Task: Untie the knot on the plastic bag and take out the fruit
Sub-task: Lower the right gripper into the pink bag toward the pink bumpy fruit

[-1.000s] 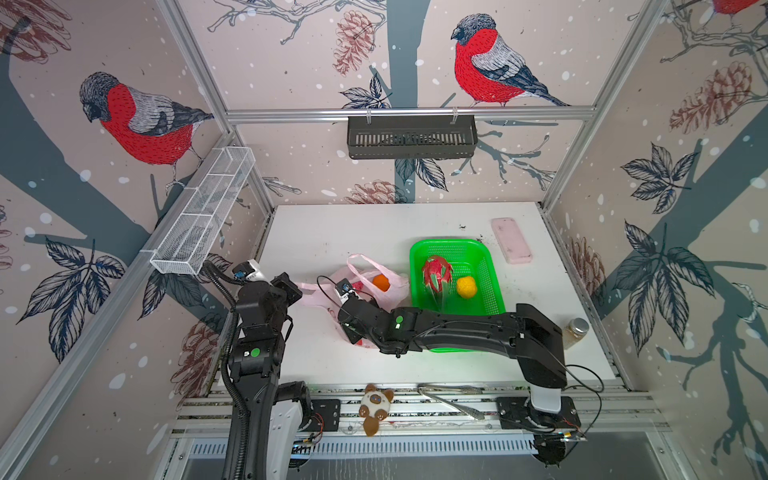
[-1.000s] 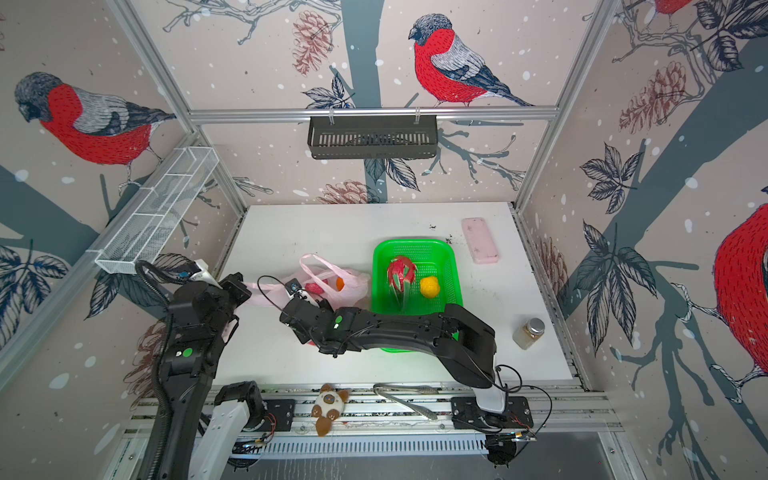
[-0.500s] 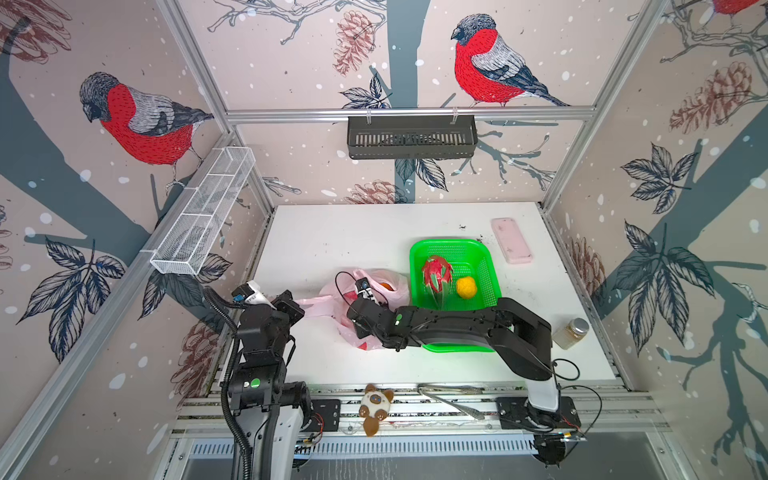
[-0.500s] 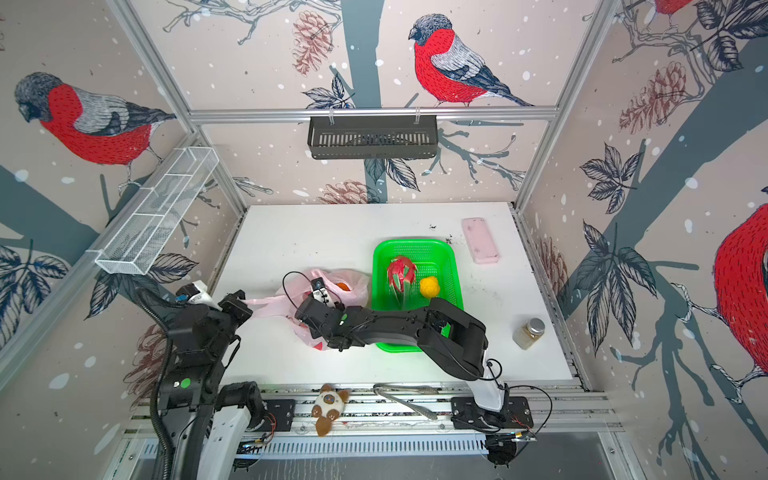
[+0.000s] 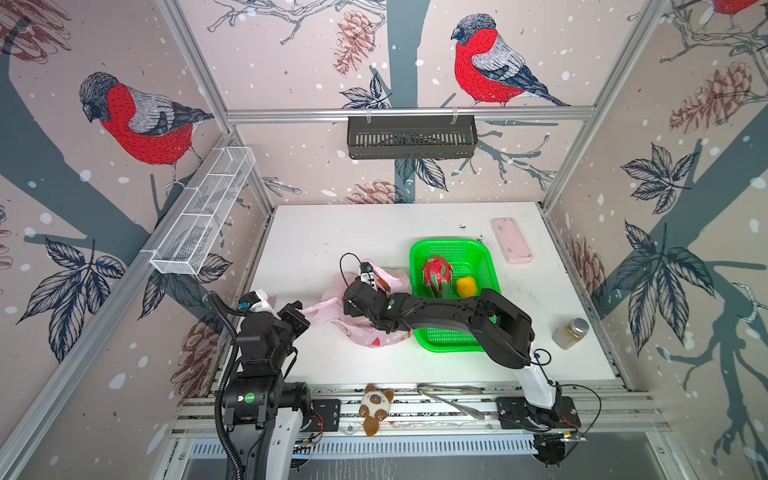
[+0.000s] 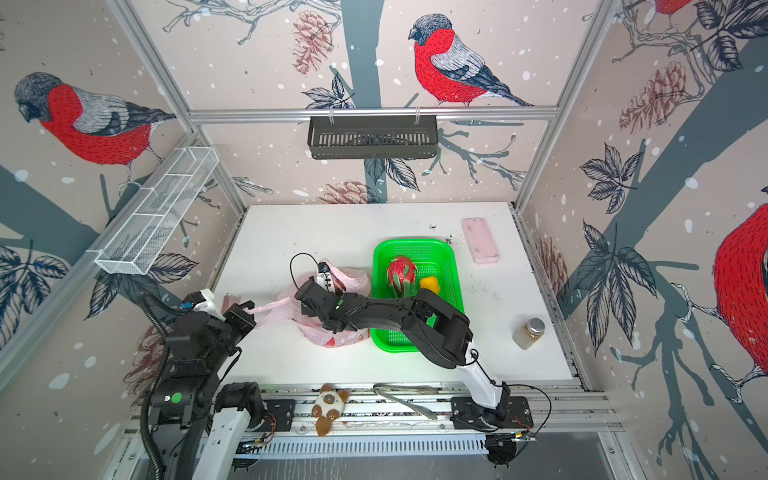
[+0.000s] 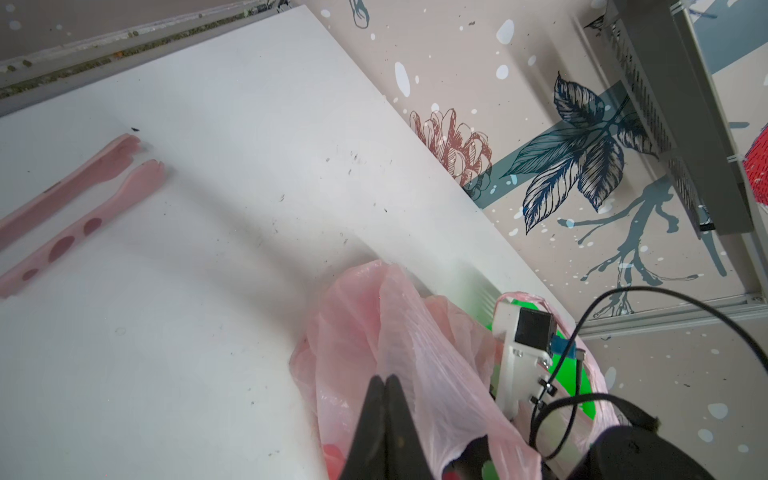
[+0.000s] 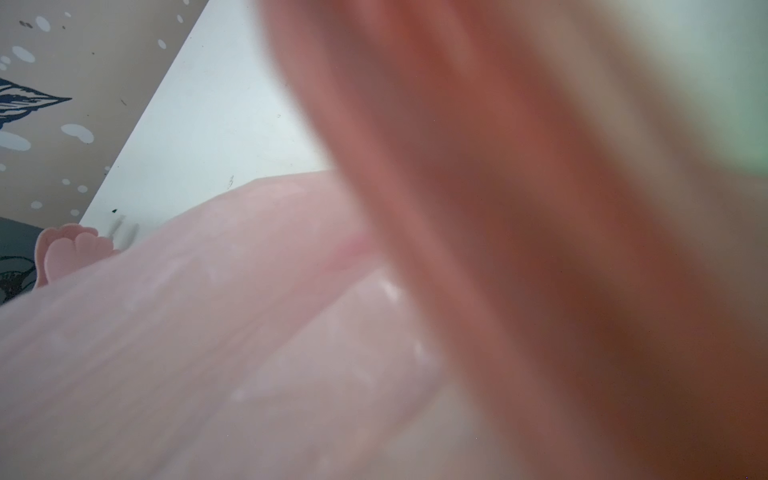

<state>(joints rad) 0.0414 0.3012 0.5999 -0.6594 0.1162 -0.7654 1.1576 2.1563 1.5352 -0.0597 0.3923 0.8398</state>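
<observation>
I am clamping the plastic bag (image 5: 374, 337) in my closed left claw (image 5: 304, 311). Its film is burying my right claw (image 5: 352, 299) beside the green basket (image 5: 451, 345), and I cannot tell that claw's state.

A green basket (image 5: 453, 338) rests on the tabletop (image 5: 324, 232), well to the right of the left fingers (image 5: 296, 318). Farther right are a flat pink slab (image 5: 511, 241) and a jar (image 5: 571, 332). Two pink utensils (image 7: 137, 183) lie apart from those fingers. A plush toy (image 5: 376, 409) sits on the front rail (image 5: 615, 401).

I see the pale pink plastic bag (image 5: 370, 336) crumpled beside the green basket (image 5: 415, 257), one handle (image 5: 322, 308) stretched out leftward. A magenta dragon fruit (image 5: 436, 276) and a yellow fruit (image 5: 466, 286) lie in that basket. An orange fruit (image 5: 384, 286) peeks from the bag's far side.
</observation>
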